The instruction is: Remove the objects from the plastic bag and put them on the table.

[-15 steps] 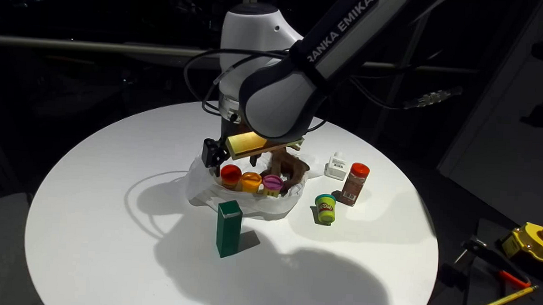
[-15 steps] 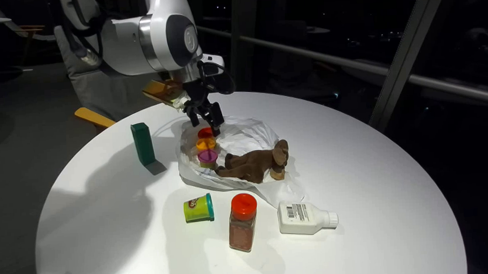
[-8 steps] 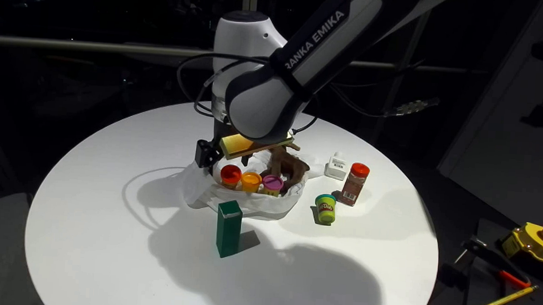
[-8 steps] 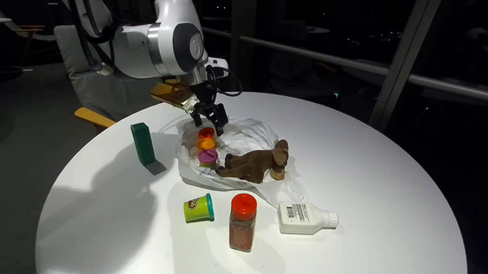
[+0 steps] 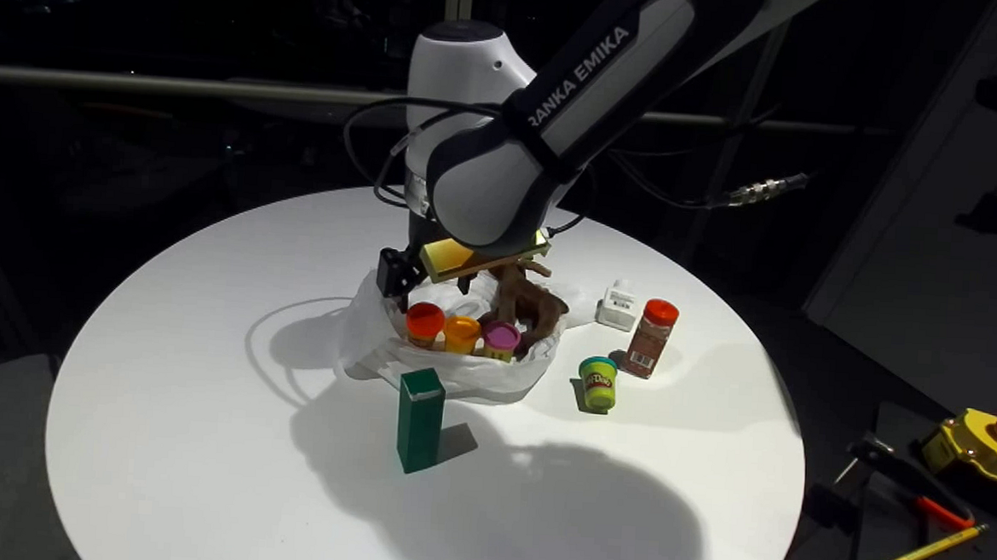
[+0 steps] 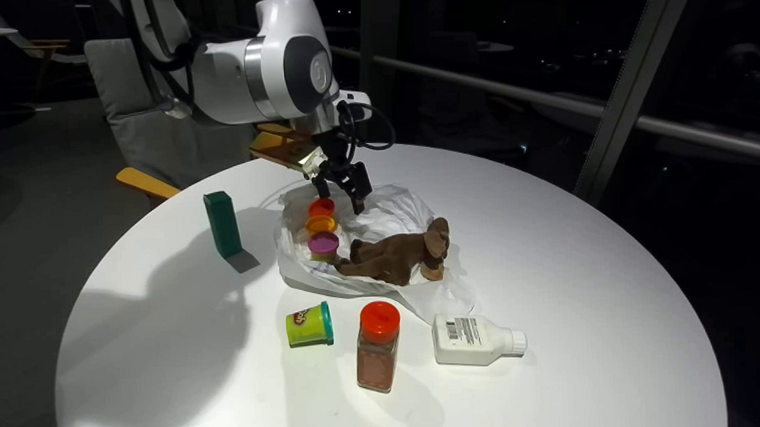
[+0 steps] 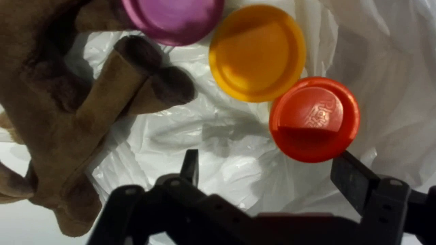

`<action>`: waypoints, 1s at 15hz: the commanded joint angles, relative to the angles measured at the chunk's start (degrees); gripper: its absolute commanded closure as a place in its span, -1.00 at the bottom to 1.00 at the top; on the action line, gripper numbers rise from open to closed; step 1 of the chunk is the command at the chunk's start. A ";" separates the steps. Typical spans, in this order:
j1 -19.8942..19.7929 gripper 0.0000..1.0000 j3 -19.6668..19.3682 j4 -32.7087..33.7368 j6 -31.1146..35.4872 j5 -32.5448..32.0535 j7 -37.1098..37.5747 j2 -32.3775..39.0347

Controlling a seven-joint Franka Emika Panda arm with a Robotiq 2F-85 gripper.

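The white plastic bag lies spread open on the table. In it stand tubs with a red lid, an orange lid and a purple lid, in a row. A brown plush toy lies beside them. In the wrist view the red-lidded tub touches the orange-lidded tub; the purple-lidded tub is cut off at the top. My gripper is open and empty over the bag. One fingertip appears right at the red lid's edge; I cannot tell if it touches.
On the white table outside the bag are a green box, a yellow-green tub with teal lid, a red-capped jar and a white bottle. The bag's raised edge surrounds the tubs.
My open gripper has shifted over the bag, rightward in an exterior view, to the plush toy's side of the red-lidded tub. The objects and bag look unmoved.
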 commanded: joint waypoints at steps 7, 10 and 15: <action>-0.26 -1.00 2.09 -1.60 -0.51 3.83 -4.02 -1.42; -0.18 -1.00 1.93 -2.04 -0.48 3.62 -4.23 -1.51; -0.88 -1.00 2.57 -1.65 -1.65 4.03 -5.56 -0.81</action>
